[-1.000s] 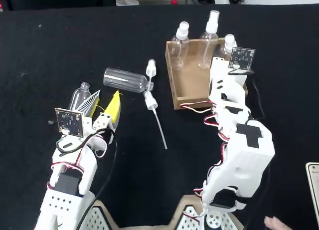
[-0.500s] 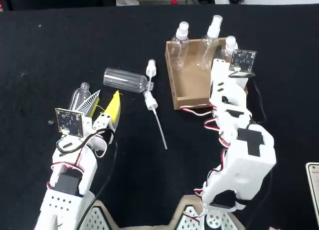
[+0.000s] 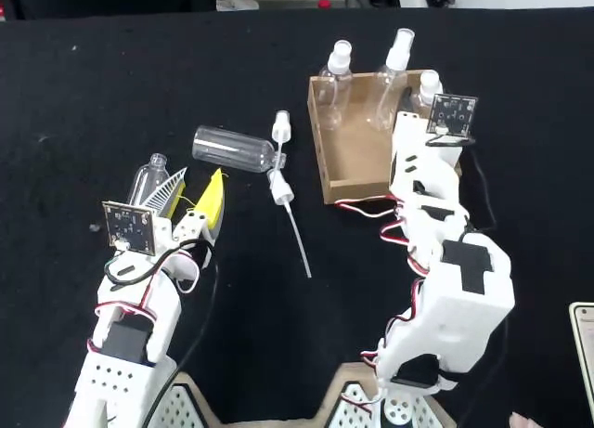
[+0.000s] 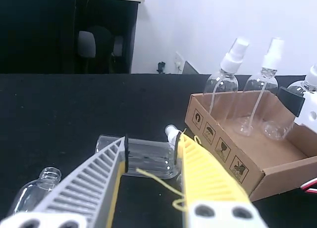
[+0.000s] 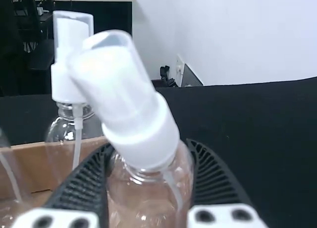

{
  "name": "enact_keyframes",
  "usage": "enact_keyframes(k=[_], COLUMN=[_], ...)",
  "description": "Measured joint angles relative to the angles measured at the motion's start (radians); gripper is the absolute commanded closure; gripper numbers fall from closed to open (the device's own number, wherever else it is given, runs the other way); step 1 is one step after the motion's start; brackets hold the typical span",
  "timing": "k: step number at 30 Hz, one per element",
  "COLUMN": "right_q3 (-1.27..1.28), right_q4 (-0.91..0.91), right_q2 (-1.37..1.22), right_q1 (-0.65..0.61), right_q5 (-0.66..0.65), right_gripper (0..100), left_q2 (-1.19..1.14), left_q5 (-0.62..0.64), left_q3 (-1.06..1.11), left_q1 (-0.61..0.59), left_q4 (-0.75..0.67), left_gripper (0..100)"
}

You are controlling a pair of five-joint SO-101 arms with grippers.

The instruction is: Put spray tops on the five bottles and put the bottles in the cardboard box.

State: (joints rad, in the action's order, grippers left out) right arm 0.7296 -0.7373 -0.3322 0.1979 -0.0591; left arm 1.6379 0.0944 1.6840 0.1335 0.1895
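Observation:
The cardboard box (image 3: 357, 168) (image 4: 223, 149) stands at the back right with three spray-topped bottles upright in it. My right gripper (image 3: 419, 101) (image 5: 148, 149) is shut on the rightmost of these, the capped bottle (image 3: 428, 83) (image 5: 143, 183), its black fingers pressed to both sides. One clear bottle (image 3: 232, 149) (image 4: 148, 156) lies on its side, a spray top (image 3: 281, 126) at its mouth. A second spray top (image 3: 281, 187) with a long tube lies beside it. My left gripper (image 3: 195, 177) (image 4: 151, 139) stands open just short of the lying bottle. An uncapped bottle (image 3: 148, 177) (image 4: 34, 191) sits beside its grey finger.
The black table has free room in the middle and at the far left. A white object (image 3: 583, 354) lies at the table's right edge. The right arm's body (image 3: 455, 289) stretches from the near edge up to the box.
My right arm has shifted slightly to the right with the bottle, and the box has stayed where it was. The left arm has kept still.

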Motion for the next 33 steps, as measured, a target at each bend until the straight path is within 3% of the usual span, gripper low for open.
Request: enact_keyframes(k=[9,19,33], right_q3=[0.0,-0.041,-0.083], right_q4=[0.0,0.0,0.0], right_q2=[0.0,0.0,0.0], right_q1=[0.02,0.06,0.052], right_q5=[0.008,0.218,0.222], right_gripper=[92.4,92.4,92.4], left_q2=[0.0,0.0,0.0], left_q5=[0.0,0.0,0.0], left_q3=[0.0,0.0,0.0], left_q1=[0.0,0.0,0.0], left_q4=[0.0,0.0,0.0], left_gripper=[83,83,83])
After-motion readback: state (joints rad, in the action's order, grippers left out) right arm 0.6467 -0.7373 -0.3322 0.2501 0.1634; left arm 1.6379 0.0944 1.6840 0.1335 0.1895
